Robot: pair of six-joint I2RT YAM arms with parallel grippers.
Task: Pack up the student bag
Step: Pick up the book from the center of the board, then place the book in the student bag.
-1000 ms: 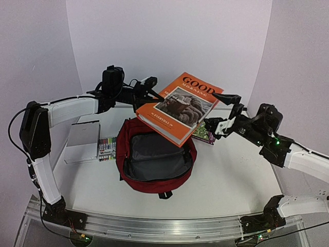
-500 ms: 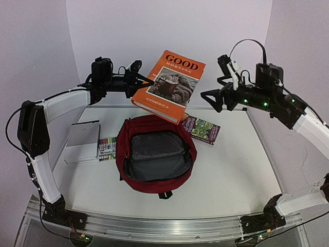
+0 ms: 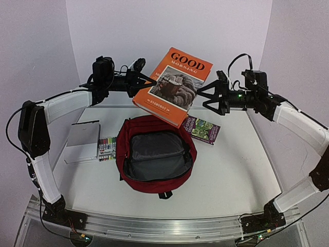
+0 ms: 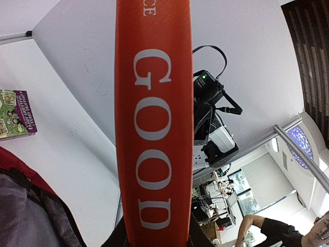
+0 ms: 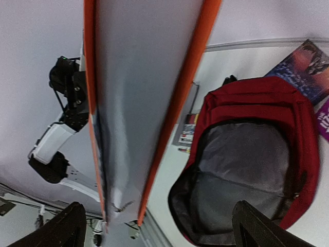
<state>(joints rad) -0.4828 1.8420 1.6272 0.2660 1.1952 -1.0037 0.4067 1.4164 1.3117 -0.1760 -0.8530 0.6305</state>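
Observation:
The dark red student bag (image 3: pixel 154 159) lies on the table with its main compartment open and grey lining showing; it also shows in the right wrist view (image 5: pixel 247 164). My left gripper (image 3: pixel 141 82) is shut on the spine side of a large orange "GOOD MORNING" book (image 3: pixel 175 85) and holds it tilted high above the bag's far end. The spine fills the left wrist view (image 4: pixel 152 128). My right gripper (image 3: pixel 208 98) is open at the book's right edge. In the right wrist view the page edge (image 5: pixel 139 92) runs between the spread fingers (image 5: pixel 67 226) without touching them.
A purple and green book (image 3: pixel 201 129) lies right of the bag's top. A pack of coloured markers (image 3: pixel 107 148) and a silvery flat case (image 3: pixel 82 138) lie left of the bag. The white backdrop wall stands close behind both grippers.
The left gripper has raised the orange book and tilted it more upright. The right arm has turned its gripper at the book's right edge, its jaws open around it.

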